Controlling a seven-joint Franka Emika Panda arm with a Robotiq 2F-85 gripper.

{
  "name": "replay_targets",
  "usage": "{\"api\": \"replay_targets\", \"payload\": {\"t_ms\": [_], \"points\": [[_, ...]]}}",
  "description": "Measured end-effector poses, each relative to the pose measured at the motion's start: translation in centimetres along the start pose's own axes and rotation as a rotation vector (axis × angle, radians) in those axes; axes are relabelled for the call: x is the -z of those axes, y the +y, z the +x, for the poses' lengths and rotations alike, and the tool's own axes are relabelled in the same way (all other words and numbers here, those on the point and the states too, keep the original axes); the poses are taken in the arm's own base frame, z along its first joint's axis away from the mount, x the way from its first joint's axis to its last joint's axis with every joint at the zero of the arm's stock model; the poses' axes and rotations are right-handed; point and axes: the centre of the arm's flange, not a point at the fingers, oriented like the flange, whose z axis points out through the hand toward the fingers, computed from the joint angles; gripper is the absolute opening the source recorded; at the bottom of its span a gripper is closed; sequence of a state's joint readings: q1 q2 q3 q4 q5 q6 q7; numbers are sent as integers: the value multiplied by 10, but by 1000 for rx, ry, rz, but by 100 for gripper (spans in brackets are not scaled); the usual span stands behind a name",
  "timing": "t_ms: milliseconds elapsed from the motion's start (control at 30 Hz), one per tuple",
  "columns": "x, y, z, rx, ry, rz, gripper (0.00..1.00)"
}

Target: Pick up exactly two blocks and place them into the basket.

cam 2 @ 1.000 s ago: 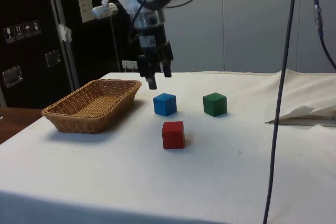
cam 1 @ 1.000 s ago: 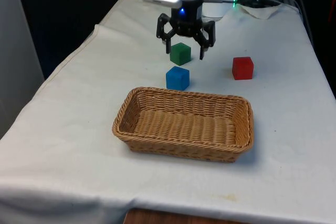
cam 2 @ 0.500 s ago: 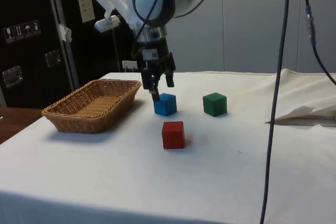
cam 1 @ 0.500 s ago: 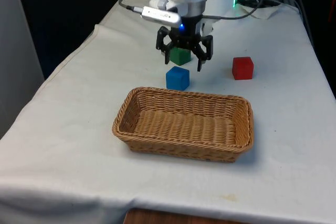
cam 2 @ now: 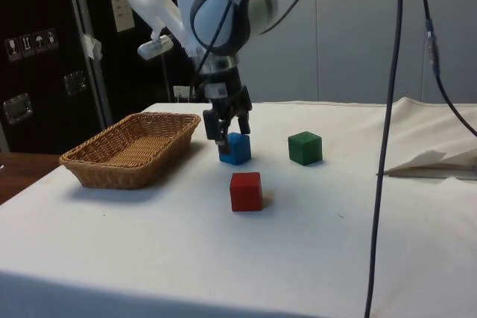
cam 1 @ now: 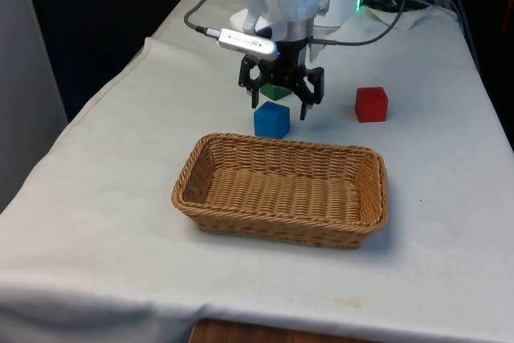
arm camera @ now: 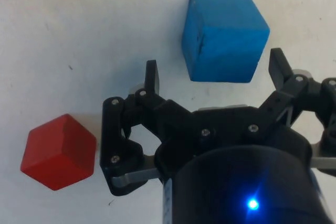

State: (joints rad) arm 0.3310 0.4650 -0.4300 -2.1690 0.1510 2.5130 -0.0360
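A blue block (cam 1: 271, 120) lies on the cloth just beyond the wicker basket (cam 1: 273, 227). My gripper (cam 1: 279, 107) hangs open right over it, one finger on each side of its top and neither touching it. In the wrist view the blue block (arm camera: 224, 37) lies between my fingertips (arm camera: 151, 74), with the red block (arm camera: 59, 151) off to one side. A green block (cam 1: 277, 91) sits behind the gripper, partly hidden. From the side, the gripper (cam 2: 231, 132) is just above the blue block (cam 2: 235, 148). The basket (cam 2: 112, 173) holds nothing.
A red block (cam 1: 371, 104) sits toward the front view's right of the gripper. In the side view the red block (cam 2: 246, 191) and green block (cam 2: 305, 147) stand apart from the blue one. Black cables (cam 2: 387, 124) hang down at the side.
The gripper came down to just over the blue block. It stayed open. No block has moved.
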Motion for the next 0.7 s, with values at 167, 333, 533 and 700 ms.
{"api": "replay_targets", "payload": {"t_ms": [167, 333, 533, 700], "points": [[0, 0, 0, 0, 0, 0, 100], [0, -1, 3, -2, 3, -3, 100], [-3, -2, 13, -16, 10, -15, 100], [-9, -4, 24, -31, 14, -25, 100]]}}
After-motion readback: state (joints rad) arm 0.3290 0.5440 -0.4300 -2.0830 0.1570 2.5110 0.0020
